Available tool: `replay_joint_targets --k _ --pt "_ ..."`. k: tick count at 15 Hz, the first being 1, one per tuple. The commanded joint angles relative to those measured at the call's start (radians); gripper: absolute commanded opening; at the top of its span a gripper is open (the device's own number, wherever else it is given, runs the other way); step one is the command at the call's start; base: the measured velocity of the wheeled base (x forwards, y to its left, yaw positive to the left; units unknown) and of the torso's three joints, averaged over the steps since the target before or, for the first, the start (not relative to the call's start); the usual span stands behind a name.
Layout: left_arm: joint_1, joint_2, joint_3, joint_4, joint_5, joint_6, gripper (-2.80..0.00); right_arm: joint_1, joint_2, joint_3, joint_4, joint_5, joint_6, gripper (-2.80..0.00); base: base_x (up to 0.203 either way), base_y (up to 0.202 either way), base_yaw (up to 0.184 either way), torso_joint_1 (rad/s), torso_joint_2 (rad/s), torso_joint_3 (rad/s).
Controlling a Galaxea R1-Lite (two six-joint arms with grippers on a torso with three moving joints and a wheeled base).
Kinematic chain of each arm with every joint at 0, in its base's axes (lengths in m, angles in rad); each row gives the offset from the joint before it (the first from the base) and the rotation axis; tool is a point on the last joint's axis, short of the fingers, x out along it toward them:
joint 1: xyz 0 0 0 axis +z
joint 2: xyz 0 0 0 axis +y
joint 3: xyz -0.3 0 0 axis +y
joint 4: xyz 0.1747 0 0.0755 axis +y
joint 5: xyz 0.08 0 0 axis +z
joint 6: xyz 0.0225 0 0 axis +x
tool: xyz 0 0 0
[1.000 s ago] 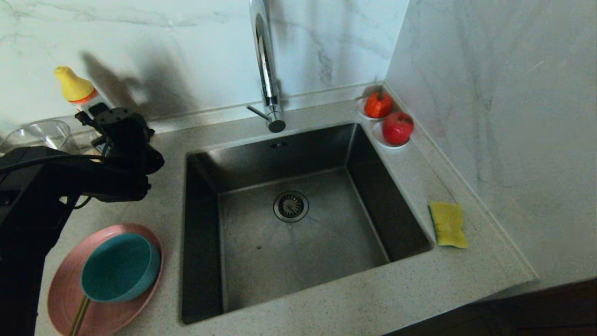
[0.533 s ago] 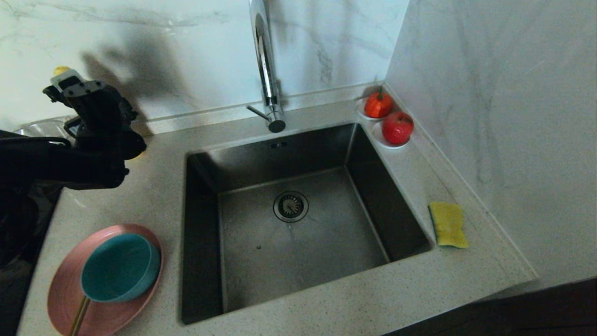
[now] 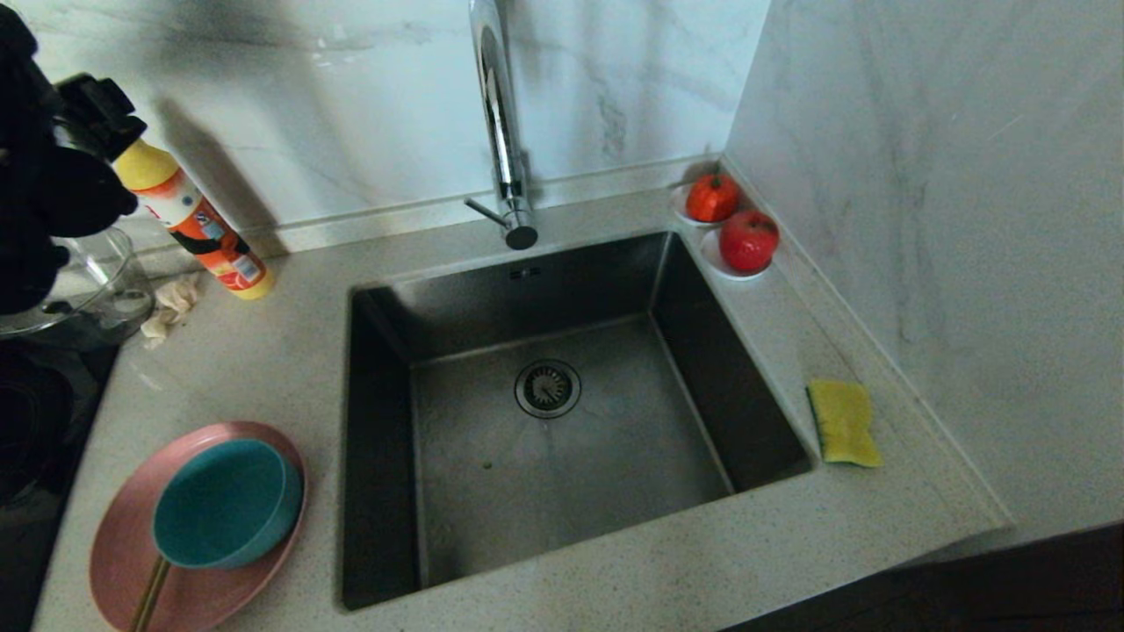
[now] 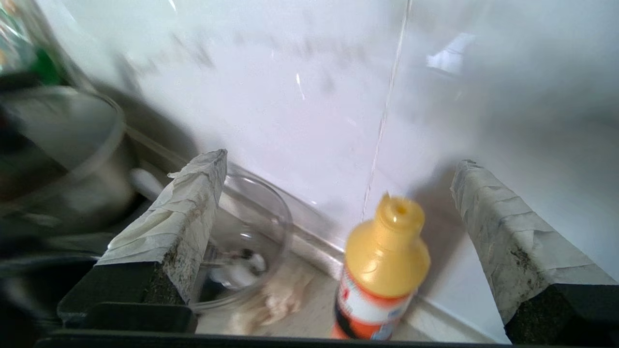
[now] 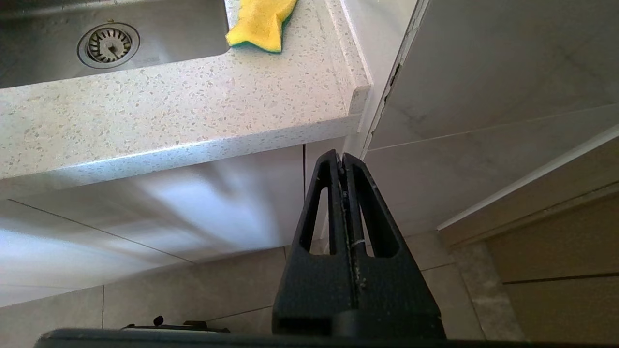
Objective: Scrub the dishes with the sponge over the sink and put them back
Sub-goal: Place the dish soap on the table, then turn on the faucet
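Since a second ago the left arm has gone up and back to the far left corner, so the yellow and orange bottle (image 3: 198, 224) and the little rag (image 3: 171, 303) it hid now show. Its left gripper (image 4: 338, 241) is high above the bottle, with the two taped fingers (image 4: 184, 212) wide apart and nothing between them. A clear glass bowl (image 3: 79, 290) sits just beside the rag. The pink plate (image 3: 118, 549) rests on the desk (image 3: 263, 369) to the left of the sink (image 3: 562, 439), and the teal bowl (image 3: 224, 502) sits on the plate. A thin wooden stick (image 3: 149, 597) lies on the plate against the bowl. The sponge (image 3: 843, 421) lies flat on the desk right of the sink, close to the wall. Two red fruits (image 3: 746, 239) sit on small white saucers in the back corner, near the tall tap (image 3: 500, 132). The right gripper (image 5: 344, 164) hangs just off the front edge of the desk, higher than its top, its fingers pressed together and holding nothing.
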Motion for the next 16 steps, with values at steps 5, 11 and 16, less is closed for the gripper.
replay_joint_targets --k 5,11,16 --pt "-0.062 -0.442 0.178 0.275 -0.059 -0.003 0.00 -0.001 0.000 0.000 0.000 0.000 0.000 -2.80 0.000 0.000 0.000 0.000 0.00 0.000" --pt "-0.065 -0.685 0.365 0.440 -0.185 0.002 -2.80 0.000 0.000 0.000 0.000 0.000 0.000 -2.80 0.000 0.000 0.000 0.000 0.00 0.000" --pt "-0.066 -0.820 0.437 0.562 -0.235 0.000 -2.80 -0.001 0.000 0.000 0.000 0.000 0.000 -2.80 0.000 0.000 0.000 0.000 0.00 0.000"
